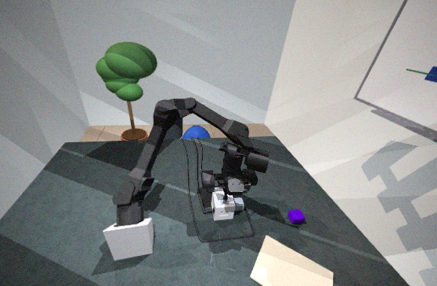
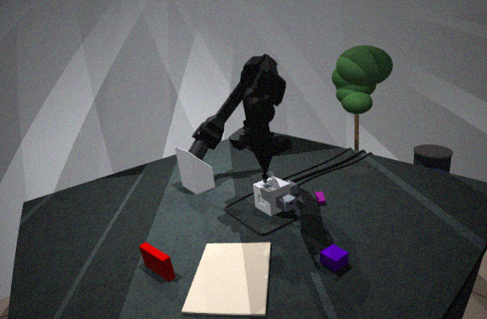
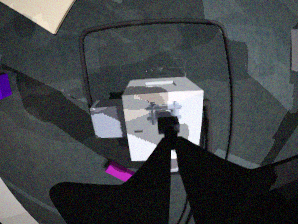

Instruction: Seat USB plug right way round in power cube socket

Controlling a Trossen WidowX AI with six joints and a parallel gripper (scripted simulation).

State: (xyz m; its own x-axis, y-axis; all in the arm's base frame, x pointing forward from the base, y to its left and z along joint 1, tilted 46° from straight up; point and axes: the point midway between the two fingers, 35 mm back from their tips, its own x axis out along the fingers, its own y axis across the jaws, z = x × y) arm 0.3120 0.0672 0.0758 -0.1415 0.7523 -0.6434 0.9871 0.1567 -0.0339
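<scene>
Item: 1 hand [image 1: 225, 196] [image 2: 264, 178] [image 3: 172, 143], closed on 1 dark plug [image 1: 225, 200] [image 2: 264, 180] [image 3: 168, 124] above the white power cube [image 1: 224, 212] [image 2: 263, 201] [image 3: 192, 107], presumably for alignment with the top socket.

Exterior view, clocked from cream board [image 1: 294, 264] [image 2: 227, 279] [image 3: 37, 12]: red block [image 2: 157, 262] stood near nine, purple block [image 1: 296, 217] [image 2: 334, 258] [image 3: 4, 86] sat near three, magenta block [image 2: 320, 197] [image 3: 119, 170] lay between one and two, tree [image 1: 130, 62] [image 2: 359, 71] at one.

Arm [image 1: 209, 117] [image 2: 232, 101]: black | power cube [image 1: 223, 211] [image 2: 265, 203] [image 3: 145, 147]: white | side plug, beside cube: pale grey [image 2: 287, 202] [image 3: 107, 120] | far cables [image 2: 324, 168]: black | right block [image 1: 296, 217] [image 2: 334, 258] [image 3: 4, 86]: purple | left near block [image 2: 157, 261]: red | small block [image 2: 320, 197] [image 3: 119, 170]: magenta | near board [image 1: 292, 263] [image 2: 229, 279] [image 3: 37, 12]: cream | tabletop [image 1: 76, 196] [image 2: 89, 235] [image 3: 45, 55]: dark green-grey, streaked paler | treetop [image 1: 126, 62] [image 2: 362, 69]: green
</scene>
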